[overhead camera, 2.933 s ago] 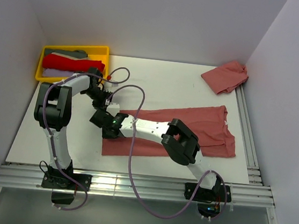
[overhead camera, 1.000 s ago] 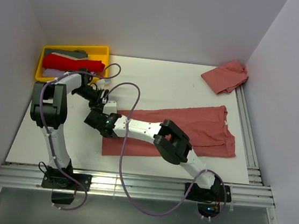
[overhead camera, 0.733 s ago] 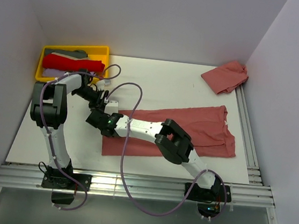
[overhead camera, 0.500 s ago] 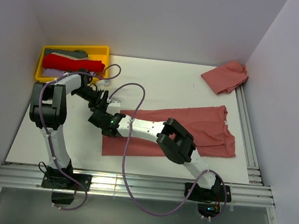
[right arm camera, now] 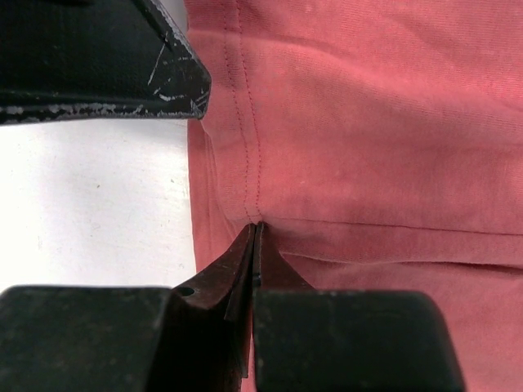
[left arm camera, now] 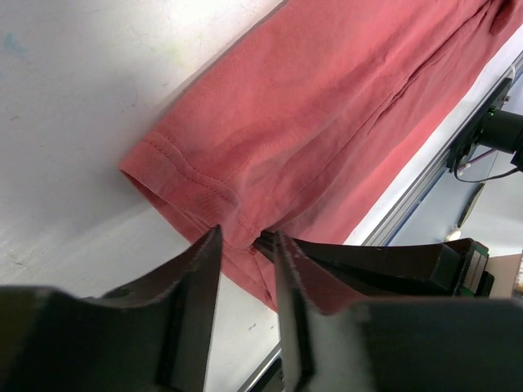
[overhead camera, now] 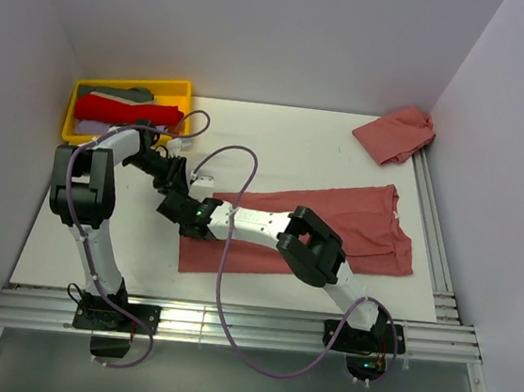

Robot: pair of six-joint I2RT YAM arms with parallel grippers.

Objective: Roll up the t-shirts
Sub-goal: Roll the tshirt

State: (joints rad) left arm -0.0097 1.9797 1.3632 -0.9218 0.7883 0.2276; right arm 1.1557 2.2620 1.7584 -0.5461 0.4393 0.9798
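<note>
Rolling not begun on this shirt (overhead camera: 334, 228): it lies flat, folded lengthwise, across mid worktop (overhead camera: 286, 151); R claw (right arm camera: 253, 233) is clenched on its left-end hem; L claw (left arm camera: 245, 238) straddles the same hem w/ a narrow gap, grip or not I can't tell; 2nd shirt (overhead camera: 394, 133) sits crumpled at back right, untouched; tray shirts (overhead camera: 125, 109) lie in the tray (overhead camera: 130, 81), prob. done.

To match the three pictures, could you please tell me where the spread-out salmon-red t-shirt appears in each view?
Top external: the t-shirt lies flat from centre to right.
Left wrist: the t-shirt fills the upper right.
Right wrist: the t-shirt fills most of the frame.
Shared landmark: its hemmed left end, seen in all three.
</note>
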